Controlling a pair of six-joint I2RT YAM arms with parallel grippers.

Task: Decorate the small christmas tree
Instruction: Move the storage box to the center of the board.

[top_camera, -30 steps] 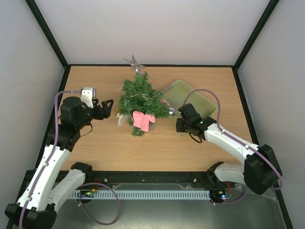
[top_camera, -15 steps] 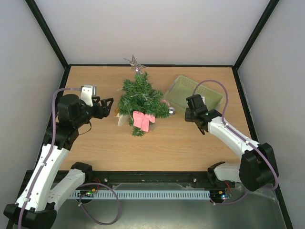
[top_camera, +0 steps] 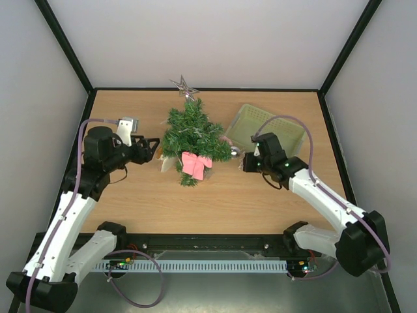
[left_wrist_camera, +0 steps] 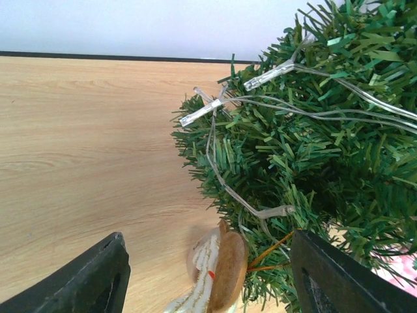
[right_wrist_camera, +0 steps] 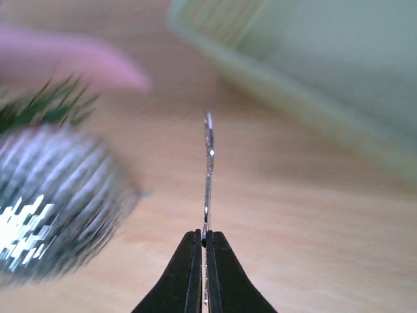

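The right gripper (top_camera: 249,162), pinching a thin silvery piece (right_wrist_camera: 208,163) edge-on, sits mid-frame, just right of the small christmas tree (top_camera: 192,137).

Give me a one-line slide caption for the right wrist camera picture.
Right claw pinching a thin silvery piece edge-on beside a ribbed silver bauble, pale green basket behind.

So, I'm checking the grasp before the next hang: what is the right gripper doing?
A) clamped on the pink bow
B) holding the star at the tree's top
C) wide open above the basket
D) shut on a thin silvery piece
D: in the right wrist view the right gripper has its fingertips pressed together on a thin silvery piece that stands up edge-on, just beside the silver bauble.
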